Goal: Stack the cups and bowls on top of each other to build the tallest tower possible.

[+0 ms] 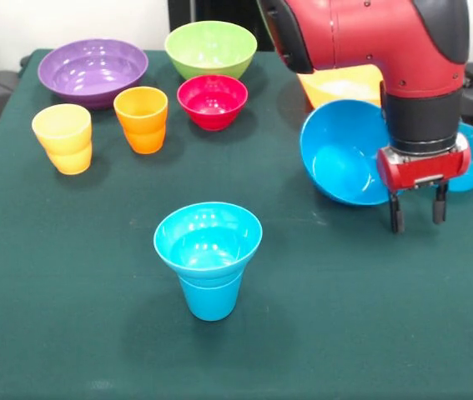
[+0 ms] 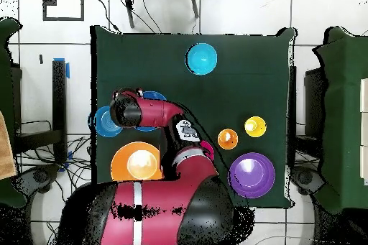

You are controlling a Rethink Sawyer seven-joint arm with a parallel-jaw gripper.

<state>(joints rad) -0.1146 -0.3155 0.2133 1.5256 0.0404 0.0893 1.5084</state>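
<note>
Item: tower (image 1: pixel 208 258), a blue bowl seated on a blue cup, upright on the green worktop (image 1: pixel 69 317).
Pincer (image 1: pixel 418 208): fingers apart, empty, well right of the tower, just before a tilted large blue bowl (image 1: pixel 340 154).
Remaining cups and bowls: grouped behind the tower.

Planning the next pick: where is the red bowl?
Front view: the red bowl sits in the far-left group, between the orange cup and green bowl.
</note>
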